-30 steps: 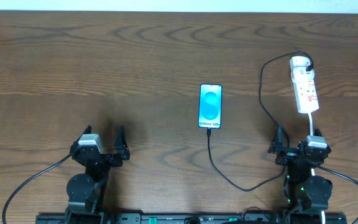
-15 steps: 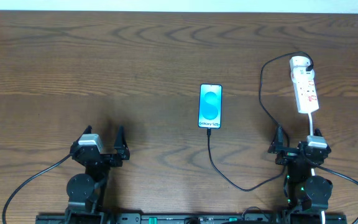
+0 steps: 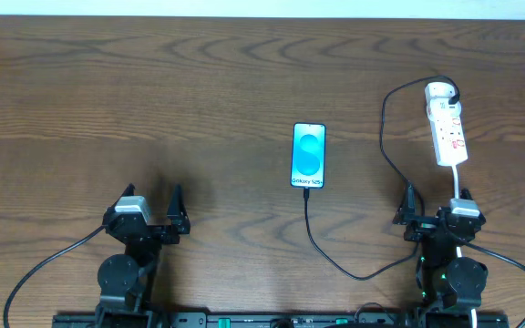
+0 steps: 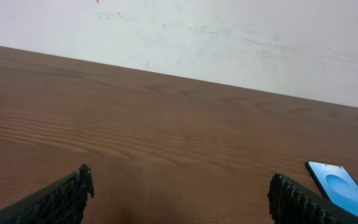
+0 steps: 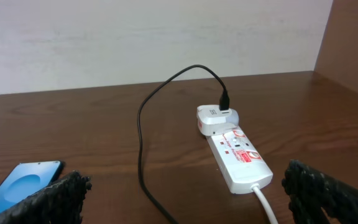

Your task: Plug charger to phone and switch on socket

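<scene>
Left gripper [image 3: 151, 194]: bare table [image 3: 153, 109] ahead, free path to phone [image 3: 307, 155] left edge. Right gripper [image 3: 436, 196]: charger [image 3: 381, 128] loop lies between it and phone; socket [image 3: 447, 128] and white cord [image 3: 454, 178] straight ahead.

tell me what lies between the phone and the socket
Only one stretch of the charger cable crosses the bare table between the phone and the socket; the overhead view shows it.

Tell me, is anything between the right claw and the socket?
Nothing visible blocks it. Between the right claw and the socket lies only its white cord; the charger loops aside.
</scene>
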